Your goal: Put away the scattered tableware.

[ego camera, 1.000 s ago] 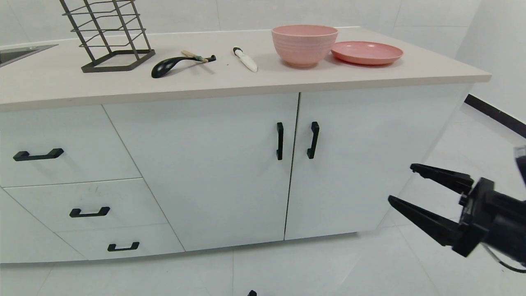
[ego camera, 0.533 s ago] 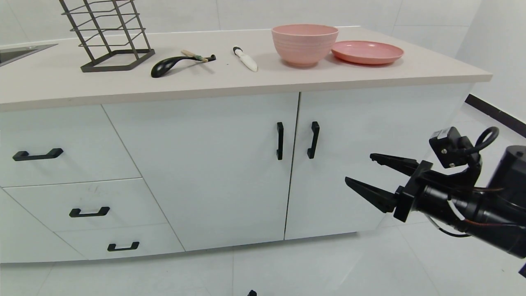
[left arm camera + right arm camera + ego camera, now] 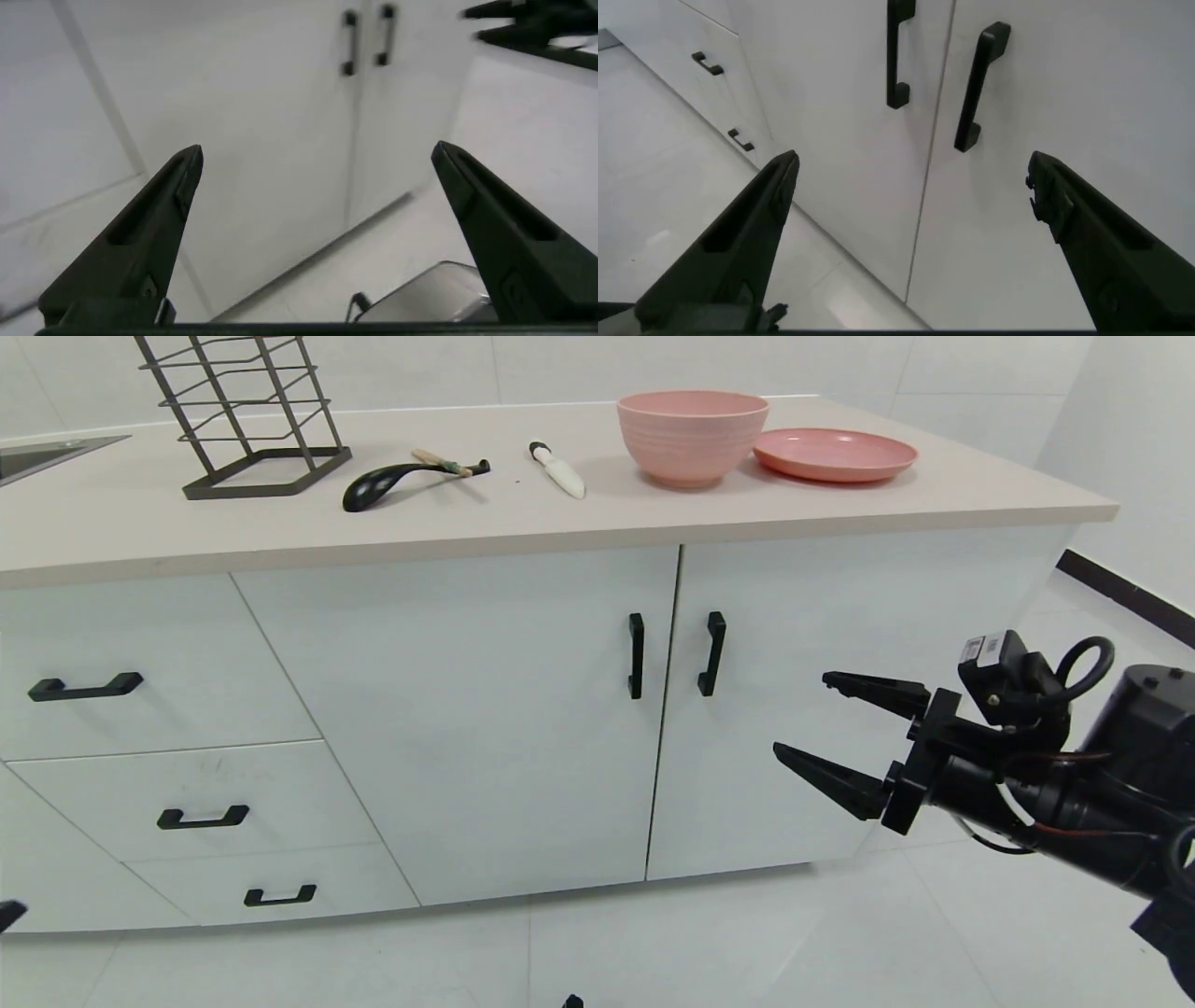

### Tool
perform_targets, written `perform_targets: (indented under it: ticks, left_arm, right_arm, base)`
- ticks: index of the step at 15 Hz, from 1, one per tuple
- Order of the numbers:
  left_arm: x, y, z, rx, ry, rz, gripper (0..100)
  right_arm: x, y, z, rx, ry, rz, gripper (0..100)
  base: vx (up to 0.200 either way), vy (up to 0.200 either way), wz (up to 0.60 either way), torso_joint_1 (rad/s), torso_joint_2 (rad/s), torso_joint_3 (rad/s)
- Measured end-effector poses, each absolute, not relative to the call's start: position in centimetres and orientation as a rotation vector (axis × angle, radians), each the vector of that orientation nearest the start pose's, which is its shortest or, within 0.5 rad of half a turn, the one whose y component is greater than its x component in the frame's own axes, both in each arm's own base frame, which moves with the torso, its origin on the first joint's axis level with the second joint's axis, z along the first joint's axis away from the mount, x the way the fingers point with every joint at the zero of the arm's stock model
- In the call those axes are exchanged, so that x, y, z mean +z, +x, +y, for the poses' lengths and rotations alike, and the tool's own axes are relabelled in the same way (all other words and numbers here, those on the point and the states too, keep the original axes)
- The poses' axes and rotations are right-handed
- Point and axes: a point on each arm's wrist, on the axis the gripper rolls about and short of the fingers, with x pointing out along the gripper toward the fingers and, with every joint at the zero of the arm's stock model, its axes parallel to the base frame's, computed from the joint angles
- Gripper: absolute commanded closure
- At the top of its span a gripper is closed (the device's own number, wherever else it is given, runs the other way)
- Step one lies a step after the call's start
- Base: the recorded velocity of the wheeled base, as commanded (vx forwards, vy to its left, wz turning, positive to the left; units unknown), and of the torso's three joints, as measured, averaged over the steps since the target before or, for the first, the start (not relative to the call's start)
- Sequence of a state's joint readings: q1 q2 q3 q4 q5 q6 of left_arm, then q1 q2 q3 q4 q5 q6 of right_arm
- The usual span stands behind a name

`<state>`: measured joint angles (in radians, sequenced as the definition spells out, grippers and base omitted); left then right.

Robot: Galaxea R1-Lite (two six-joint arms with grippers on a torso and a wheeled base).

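Head view, one bowl [image 3: 692, 437], one plate [image 3: 833, 455], one spoon [image 3: 392, 483], left gripper [image 3: 316, 151], right gripper [image 3: 801, 714], fingers [image 3: 831, 781] wide apart, empty

Clearly a kitchen: white cabinets [image 3: 560, 709] and drawers [image 3: 140, 691] are seen under a bench [image 3: 523, 513], sink [image 3: 47, 455] at one end.

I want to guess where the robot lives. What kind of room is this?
Most likely a kitchen. A long counter sits over white cupboards, a pink bowl, a pink plate and a black spoon lie on top, and a sink corner shows at one end.
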<state>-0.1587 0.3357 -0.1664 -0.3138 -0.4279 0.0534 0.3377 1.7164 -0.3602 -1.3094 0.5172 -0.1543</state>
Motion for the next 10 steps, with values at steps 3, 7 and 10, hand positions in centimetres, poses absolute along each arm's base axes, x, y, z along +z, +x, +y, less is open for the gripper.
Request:
perform_targets:
  ticks: [3, 7, 10]
  left_arm:
    - [19.6, 3.7, -2.2, -0.782, 0.075, -0.205, 0]
    - [20.6, 8.6, -5.1, -1.217, 0.090, -0.201, 0]
    - [19.7, 11.6, -6.5, -1.263, 0.069, -0.102, 0]
  right_arm:
    - [13.2, 24.1, 9.6, 0.918, -0.177, -0.049, 0]
    - [12.8, 24.2, 10.4, 0.950, -0.181, -0.054, 0]
    - [12.9, 24.3, 11.2, 0.978, -0.181, -0.070, 0]
  base:
    - [0.000, 0.000, 0.00, 0.000, 0.00, 0.000]
    - [0.000, 0.000, 0.00, 0.000, 0.00, 0.000]
    - [0.000, 0.000, 0.00, 0.000, 0.00, 0.000]
